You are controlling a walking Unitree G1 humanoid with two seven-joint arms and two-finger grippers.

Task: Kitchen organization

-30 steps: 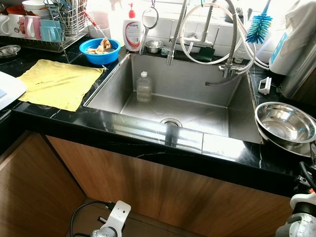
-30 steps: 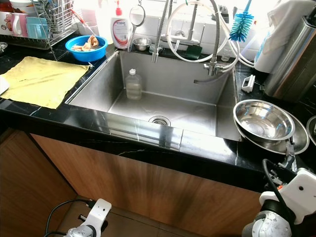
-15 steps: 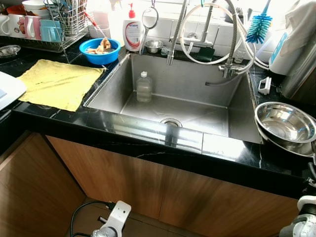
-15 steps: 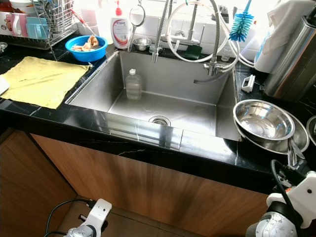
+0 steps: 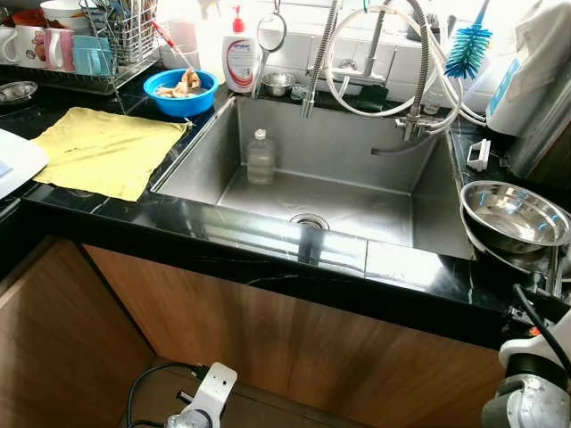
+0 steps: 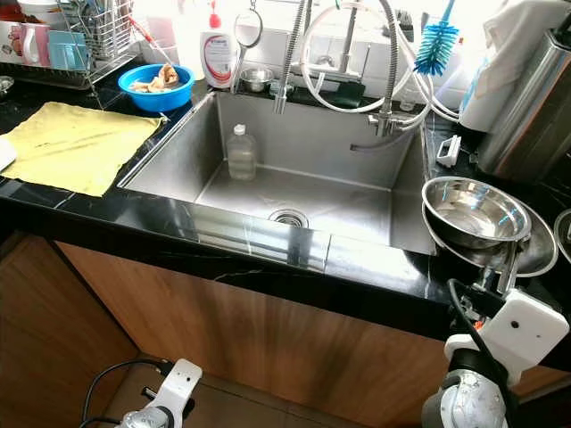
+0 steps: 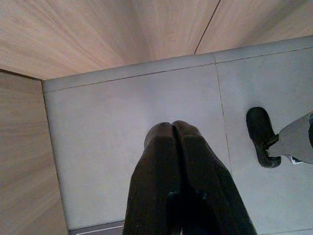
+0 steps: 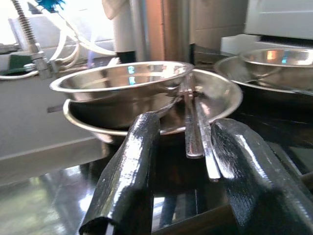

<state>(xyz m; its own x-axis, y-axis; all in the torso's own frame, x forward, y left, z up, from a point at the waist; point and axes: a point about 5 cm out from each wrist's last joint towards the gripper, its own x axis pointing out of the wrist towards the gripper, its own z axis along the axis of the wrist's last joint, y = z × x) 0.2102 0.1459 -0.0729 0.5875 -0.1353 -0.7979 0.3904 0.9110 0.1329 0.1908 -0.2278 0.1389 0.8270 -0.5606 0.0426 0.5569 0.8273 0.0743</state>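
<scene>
A steel bowl (image 6: 473, 209) sits inside a wider steel dish (image 6: 538, 251) on the black counter to the right of the sink. Two steel utensil handles (image 8: 196, 128) stick out over the dish's near rim. My right gripper (image 8: 188, 125) is open at the counter edge just in front of the dish, one finger on each side of the handles, touching nothing. The right arm (image 6: 504, 330) rises at the lower right. My left gripper (image 7: 172, 128) is shut on nothing and hangs idle over the grey floor by the wooden cabinet.
The sink (image 5: 357, 143) holds a clear plastic bottle (image 5: 260, 158). Left of it lie a yellow cloth (image 5: 103, 147), a blue bowl (image 5: 181, 89) and a dish rack (image 5: 107, 45). A steel canister (image 6: 526, 107) stands behind the dish, and another steel bowl (image 8: 279, 61) stands to the right of the dish.
My right arm has moved a little way over to the counter edge in front of the steel dish. The left arm has stayed still.
</scene>
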